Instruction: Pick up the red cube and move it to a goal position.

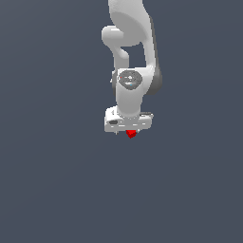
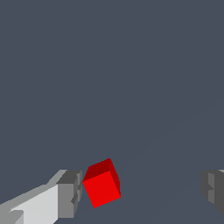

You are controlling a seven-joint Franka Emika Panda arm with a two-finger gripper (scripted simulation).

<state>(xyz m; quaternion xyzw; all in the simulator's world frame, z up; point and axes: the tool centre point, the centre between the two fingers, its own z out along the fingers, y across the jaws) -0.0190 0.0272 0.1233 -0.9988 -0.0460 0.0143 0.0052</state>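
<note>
The red cube (image 2: 102, 187) is tiny and turned at an angle. It lies between the two grey fingers of my gripper (image 2: 142, 190). One fingertip (image 2: 70, 193) is right beside the cube, with little or no gap. The other fingertip (image 2: 213, 189) stands far off, so the jaws are wide apart and open. In the exterior view the white gripper (image 1: 128, 129) hangs straight down from the arm, and the red cube (image 1: 131, 134) peeks out just under the hand. The fingers themselves are hard to make out in that view.
A plain dark grey-blue surface (image 1: 57, 180) fills both views. The white arm (image 1: 130, 47) rises from the gripper toward the exterior view's top edge. Nothing else shows.
</note>
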